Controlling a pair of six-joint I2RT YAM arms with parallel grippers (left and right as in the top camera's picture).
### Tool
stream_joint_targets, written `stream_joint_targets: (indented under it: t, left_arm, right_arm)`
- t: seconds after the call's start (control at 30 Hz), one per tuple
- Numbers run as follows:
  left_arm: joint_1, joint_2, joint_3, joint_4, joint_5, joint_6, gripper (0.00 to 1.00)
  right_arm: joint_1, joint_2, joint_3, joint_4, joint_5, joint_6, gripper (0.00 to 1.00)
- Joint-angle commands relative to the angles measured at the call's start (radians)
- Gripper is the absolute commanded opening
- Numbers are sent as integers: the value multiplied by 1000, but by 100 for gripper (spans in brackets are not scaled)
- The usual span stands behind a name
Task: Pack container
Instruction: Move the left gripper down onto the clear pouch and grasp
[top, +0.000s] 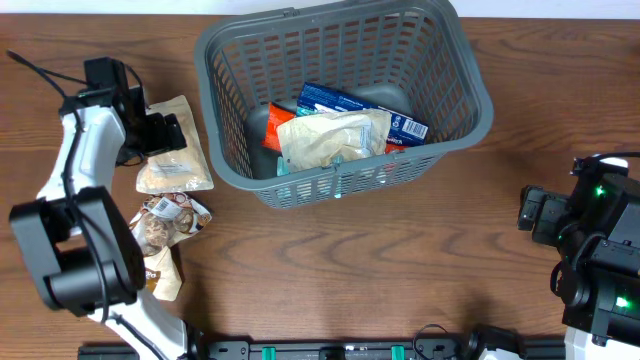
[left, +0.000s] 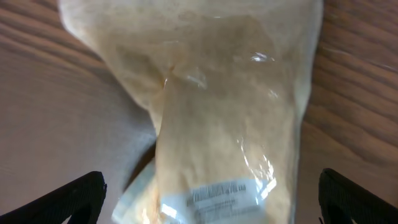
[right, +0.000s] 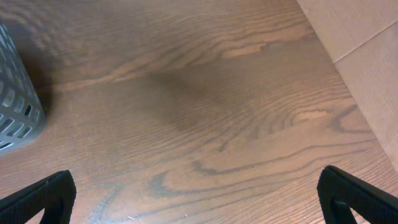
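The container (top: 462, 88), a large dark grey lattice basket, stands at the back middle of the table. Inside it lie a blue pack (top: 352, 102), an orange pack (top: 278, 122) and a cream bag (top: 330, 140). To its left a pale beige snack bag (top: 176, 158) lies flat on the table. My left gripper (top: 168, 134) is open over that bag; in the left wrist view the bag (left: 230, 112) fills the frame between the wide-apart fingertips (left: 84, 190). My right gripper (top: 532, 212) is open at the far right over bare wood, holding nothing.
A clear pack of brown cookies (top: 170, 220) and another small pack (top: 166, 277) lie in front of the beige bag, beside the left arm's base. A corner of the basket (right: 15, 99) shows in the right wrist view.
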Motion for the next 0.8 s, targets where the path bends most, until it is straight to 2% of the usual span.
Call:
stream_joint_targets:
  t: [0.0,0.67,0.7,0.73,0.77]
  left_arm:
    - [2,45,-4,23,-1,-31,98]
    - [2,215,-4,77,-1,-51,98]
    - [2,219,-4,77,-1,-51,85]
    - [2,224,-4,77,-1,-51,64]
    - [2,229,-4,77,-1,-51,50]
  right_arm:
    - [11,3,-5,-3,-5,2,99]
    - [11,20,-5,-7,-15,2,99]
    - [11,20,-5,-7,-15,2,99]
    - [11,20,-5,-7,-15,2,99]
    - [11,20,-5,-7,-15,2,99]
